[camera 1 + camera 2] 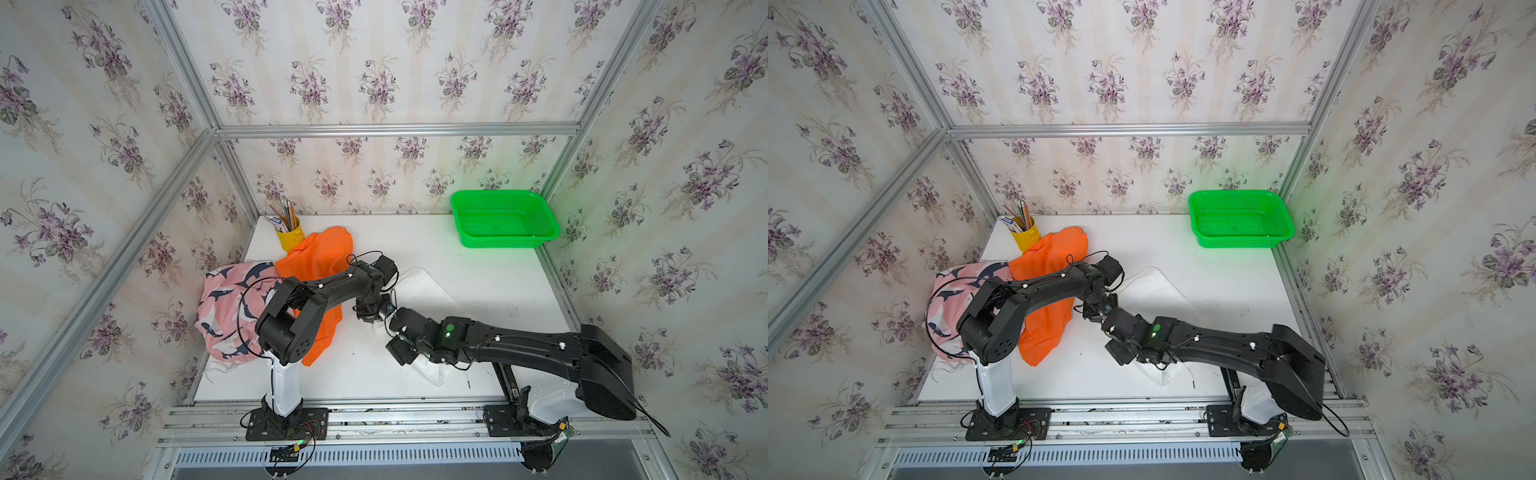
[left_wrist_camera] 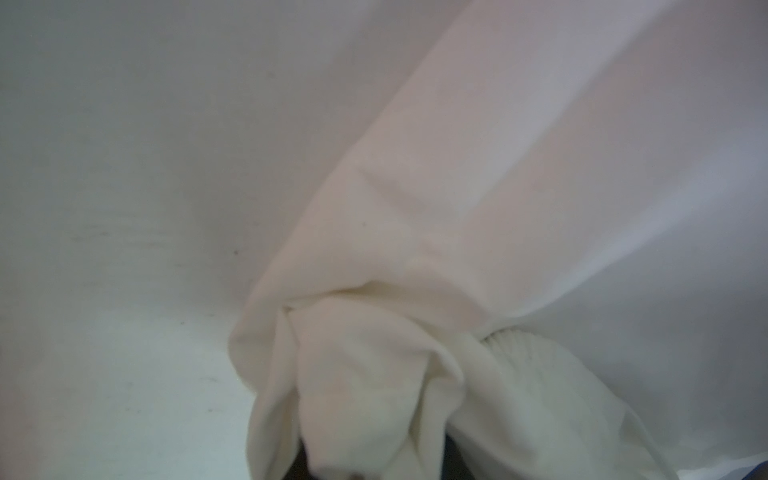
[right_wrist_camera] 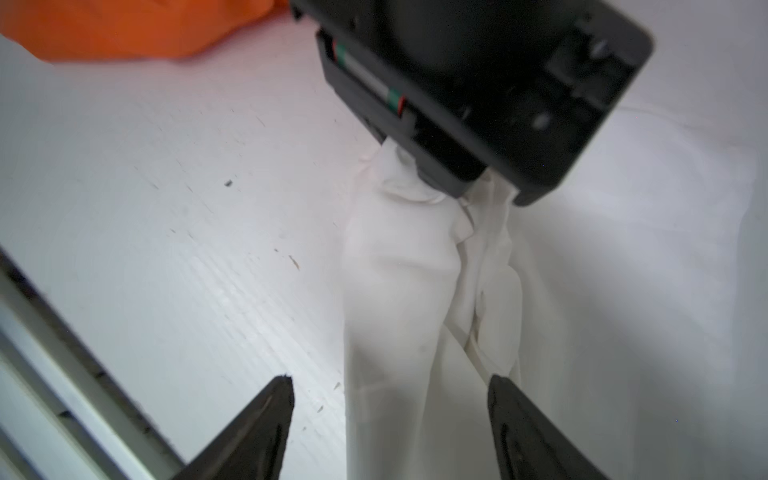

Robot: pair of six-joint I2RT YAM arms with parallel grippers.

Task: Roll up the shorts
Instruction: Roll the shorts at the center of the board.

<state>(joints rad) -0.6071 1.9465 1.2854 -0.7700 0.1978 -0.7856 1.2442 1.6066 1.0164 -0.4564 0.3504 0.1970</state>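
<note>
The white shorts (image 1: 422, 282) lie as a long folded strip across the middle of the surface (image 1: 490, 291), partly under the right arm. The orange shorts (image 1: 320, 257) and the pink shark-print shorts (image 1: 224, 299) are heaped at its left edge. The left pincer (image 3: 440, 183) is clenched on a bunched end of the white cloth. The right pincer (image 3: 390, 380) is released, its fingers spread above the strip (nothing is gripped between them). The step in hand looks like starting the roll from that pinched end. To do it well, the left pincer should hold the gather tight and turn it over onto the strip, staying low. The right one should press the flat part just ahead, so that the layers stay aligned and the roll neither skews nor springs open.
</note>
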